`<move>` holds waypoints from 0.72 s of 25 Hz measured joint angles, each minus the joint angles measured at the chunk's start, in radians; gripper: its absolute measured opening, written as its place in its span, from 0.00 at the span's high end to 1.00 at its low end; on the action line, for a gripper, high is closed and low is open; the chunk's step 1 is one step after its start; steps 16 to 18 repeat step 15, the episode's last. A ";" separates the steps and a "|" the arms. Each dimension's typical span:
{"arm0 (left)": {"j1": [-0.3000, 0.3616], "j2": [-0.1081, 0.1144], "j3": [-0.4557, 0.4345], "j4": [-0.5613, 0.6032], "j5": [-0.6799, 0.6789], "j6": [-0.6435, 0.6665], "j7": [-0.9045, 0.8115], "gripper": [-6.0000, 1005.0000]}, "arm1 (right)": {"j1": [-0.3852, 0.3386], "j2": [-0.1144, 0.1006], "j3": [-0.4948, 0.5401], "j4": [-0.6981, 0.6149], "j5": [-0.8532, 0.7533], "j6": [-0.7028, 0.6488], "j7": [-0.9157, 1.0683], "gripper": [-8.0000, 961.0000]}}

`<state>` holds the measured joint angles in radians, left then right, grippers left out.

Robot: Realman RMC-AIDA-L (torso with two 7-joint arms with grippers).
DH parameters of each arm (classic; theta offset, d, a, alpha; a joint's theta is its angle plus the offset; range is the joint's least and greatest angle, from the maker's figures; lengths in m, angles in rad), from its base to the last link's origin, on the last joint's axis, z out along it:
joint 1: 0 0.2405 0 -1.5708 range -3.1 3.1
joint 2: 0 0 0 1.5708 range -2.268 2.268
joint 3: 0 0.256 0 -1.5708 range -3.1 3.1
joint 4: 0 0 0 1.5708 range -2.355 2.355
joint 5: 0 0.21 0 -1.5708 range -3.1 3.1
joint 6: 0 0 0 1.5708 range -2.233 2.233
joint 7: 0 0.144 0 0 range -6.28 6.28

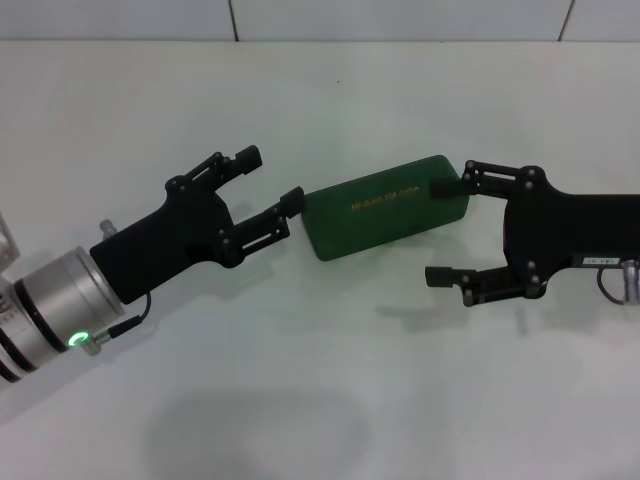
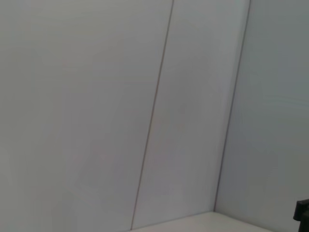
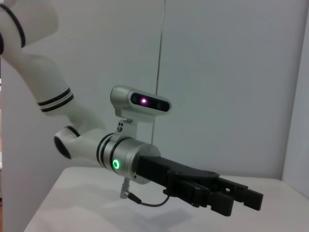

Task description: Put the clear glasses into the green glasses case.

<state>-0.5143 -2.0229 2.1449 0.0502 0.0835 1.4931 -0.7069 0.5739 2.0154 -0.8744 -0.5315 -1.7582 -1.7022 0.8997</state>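
The green glasses case [image 1: 388, 206] lies closed on the white table [image 1: 300, 390], between both grippers. The left gripper [image 1: 270, 178] is wide open, one fingertip well above the case's end. The right gripper [image 1: 440, 230] is also wide open, one finger hovering well above the lid.

Plain white surface [image 1: 320, 400], matte and softly shadowed; behind it, pale panelled wall [image 1: 400, 18] with thin dark vertical seams.

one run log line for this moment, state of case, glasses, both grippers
green glasses case: closed on table | clear glasses: not visible | left gripper: open, fingertip above case's left end | right gripper: open, fingertip above right end
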 joint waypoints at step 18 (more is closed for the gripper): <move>0.020 0.013 0.000 -0.003 0.135 0.044 0.064 0.18 | 0.004 -0.006 -0.071 -0.020 -0.004 0.010 -0.029 0.08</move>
